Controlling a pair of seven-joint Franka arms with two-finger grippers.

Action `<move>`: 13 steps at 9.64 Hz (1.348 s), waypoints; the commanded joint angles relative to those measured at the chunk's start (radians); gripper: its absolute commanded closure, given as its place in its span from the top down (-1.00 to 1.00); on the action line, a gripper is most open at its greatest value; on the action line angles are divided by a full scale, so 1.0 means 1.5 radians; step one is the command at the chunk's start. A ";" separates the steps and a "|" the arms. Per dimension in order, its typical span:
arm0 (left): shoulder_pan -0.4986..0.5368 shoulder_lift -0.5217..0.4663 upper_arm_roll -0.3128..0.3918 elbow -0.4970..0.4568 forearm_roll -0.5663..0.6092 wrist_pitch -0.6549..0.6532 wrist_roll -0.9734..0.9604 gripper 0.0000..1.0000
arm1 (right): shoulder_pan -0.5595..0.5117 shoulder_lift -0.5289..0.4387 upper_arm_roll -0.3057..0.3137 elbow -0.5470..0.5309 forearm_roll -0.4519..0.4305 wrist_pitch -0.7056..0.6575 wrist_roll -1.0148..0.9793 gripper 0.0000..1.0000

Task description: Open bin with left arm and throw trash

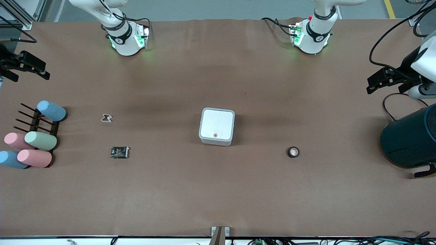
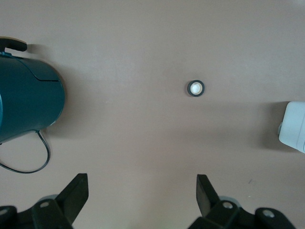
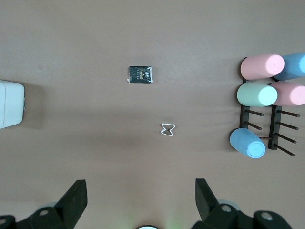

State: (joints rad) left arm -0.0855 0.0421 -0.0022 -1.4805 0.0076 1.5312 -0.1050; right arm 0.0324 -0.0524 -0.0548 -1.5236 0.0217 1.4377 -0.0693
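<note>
Teal round bin [image 1: 410, 139] and pastel cylinders [image 1: 32, 143] at opposite table ends.

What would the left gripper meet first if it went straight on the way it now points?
Probably only the bare table. The left gripper is open and points down at brown cover between the round roll and the dark teal bin; nothing lies between its fingers. Depth is unclear.

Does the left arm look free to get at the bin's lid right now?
Probably yes. The left gripper waits open at its end of the table, the bin stands alone at the same end with its lid shut, and only the round roll lies nearby, off the path.
</note>
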 commanded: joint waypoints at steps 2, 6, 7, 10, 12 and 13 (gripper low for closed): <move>-0.003 0.011 -0.003 0.024 0.011 0.002 -0.007 1.00 | 0.007 -0.004 -0.004 -0.007 0.003 0.004 0.010 1.00; -0.058 0.041 -0.052 0.017 0.005 -0.036 0.003 0.89 | 0.000 0.008 -0.005 -0.031 0.002 0.026 0.007 1.00; -0.098 0.086 -0.087 0.021 0.007 -0.025 -0.012 0.39 | -0.004 0.008 -0.007 -0.066 0.002 0.044 0.005 1.00; -0.229 0.222 -0.099 0.032 0.011 0.180 -0.096 -0.72 | -0.007 0.016 -0.007 -0.218 0.002 0.218 0.005 1.00; -0.281 0.321 -0.097 0.042 0.012 0.359 -0.146 -1.00 | -0.010 0.094 -0.007 -0.270 0.002 0.295 0.004 1.00; -0.298 0.358 -0.095 0.042 0.014 0.425 -0.182 -1.00 | -0.009 0.118 -0.007 -0.274 0.002 0.334 0.007 1.00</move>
State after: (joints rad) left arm -0.5115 0.5074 -0.1528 -1.4656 0.0107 2.0940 -0.3277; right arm 0.0288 0.0754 -0.0735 -1.9287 0.0216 1.8903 -0.0689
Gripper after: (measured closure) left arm 0.890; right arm 0.000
